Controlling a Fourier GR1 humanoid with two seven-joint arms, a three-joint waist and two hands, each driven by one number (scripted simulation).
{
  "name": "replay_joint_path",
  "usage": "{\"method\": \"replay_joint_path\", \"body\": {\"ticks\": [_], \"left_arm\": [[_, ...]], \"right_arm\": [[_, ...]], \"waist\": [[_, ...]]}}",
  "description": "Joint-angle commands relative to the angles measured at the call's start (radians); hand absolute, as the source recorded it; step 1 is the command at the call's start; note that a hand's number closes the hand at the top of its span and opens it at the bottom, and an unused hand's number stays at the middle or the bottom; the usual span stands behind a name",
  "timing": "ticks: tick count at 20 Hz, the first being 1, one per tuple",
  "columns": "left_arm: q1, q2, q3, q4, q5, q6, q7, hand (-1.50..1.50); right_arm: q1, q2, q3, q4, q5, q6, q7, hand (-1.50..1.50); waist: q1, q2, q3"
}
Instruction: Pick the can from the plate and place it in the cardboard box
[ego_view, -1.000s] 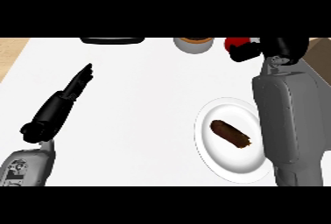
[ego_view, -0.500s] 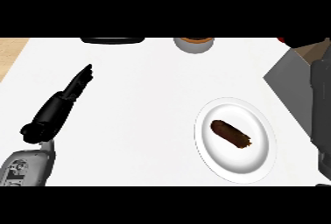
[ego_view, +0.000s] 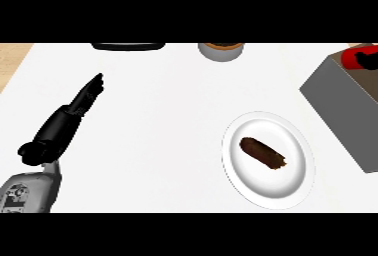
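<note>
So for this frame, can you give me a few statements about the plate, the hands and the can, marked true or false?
1. A brown item lies on the white plate. True.
2. The left hand is curled round a thing. False: its fingers are straight and it holds nothing, out over the counter's left side.
3. A red can stands on the plate. False: the only red thing shows at the view's upper right edge, off the plate, at the far end of the right forearm.
4. A grey container sits at the counter's far edge. True.
5. The right forearm lies across the plate. False: it is to the plate's right, and the plate shows whole.
</note>
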Motion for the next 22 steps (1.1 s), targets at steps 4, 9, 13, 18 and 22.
{"method": "replay_joint_path", "body": {"ticks": [4,9,13,18,22], "left_arm": [[-0.023,-0.054,-0.048,0.031,-0.049,0.04,-0.002,0.0],[0.001,-0.013,-0.007,-0.036,-0.013,0.005,0.032,0.0],[-0.02,-0.03,-0.007,0.03,-0.033,0.023,-0.003,0.0],[0.004,-0.02,-0.002,0.018,-0.027,0.016,0.002,0.0],[0.012,-0.032,-0.009,0.018,-0.027,0.018,-0.017,0.0]], "right_arm": [[0.035,-0.125,-0.01,0.22,-0.024,0.135,-0.099,1.5],[0.073,-0.162,-0.022,0.251,-0.11,0.251,-0.234,-1.5],[0.092,-0.131,-0.028,0.208,-0.172,0.205,-0.333,-1.5],[-0.009,-0.084,-0.299,0.182,-0.407,0.023,-0.405,-1.5],[-0.048,-0.033,-0.499,0.217,-0.569,-0.084,-0.353,-1.5]], "waist": [[0.007,0.012,0.005],[0.003,0.003,0.005],[-0.005,0.003,0.005],[-0.022,-0.002,0.008],[-0.012,0.002,0.008]]}}
